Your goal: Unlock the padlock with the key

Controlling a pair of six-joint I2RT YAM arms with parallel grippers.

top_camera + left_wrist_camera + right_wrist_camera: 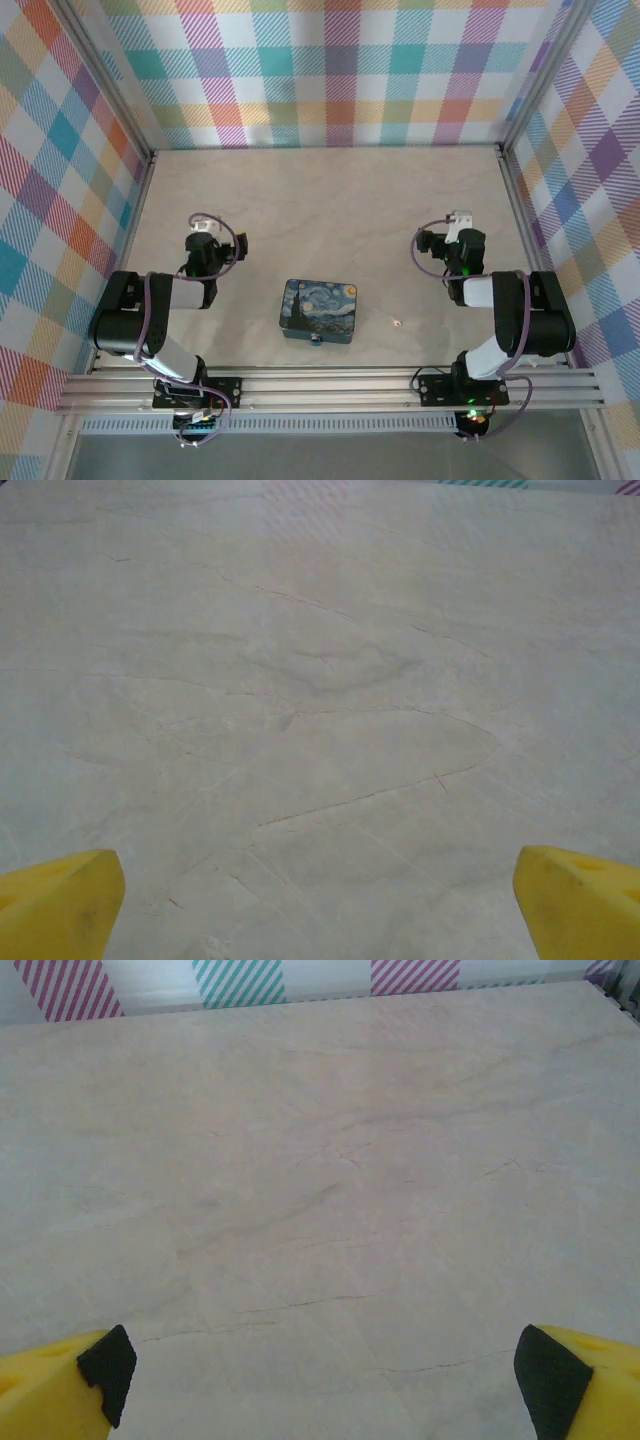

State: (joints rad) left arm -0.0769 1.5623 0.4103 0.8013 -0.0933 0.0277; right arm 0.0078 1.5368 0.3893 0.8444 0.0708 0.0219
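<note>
Facing veined, marble-look tabletop (320,680), left tool (315,885) and right tool (320,1365) stand spread, yellow-tipped.

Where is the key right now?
In the top view the key lies on the table, in its right half near the front edge, just right of the painted box and apart from it.

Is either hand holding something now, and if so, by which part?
Nothing is held. The left hand and the right hand are both open over the table; the key lies untouched.
</note>
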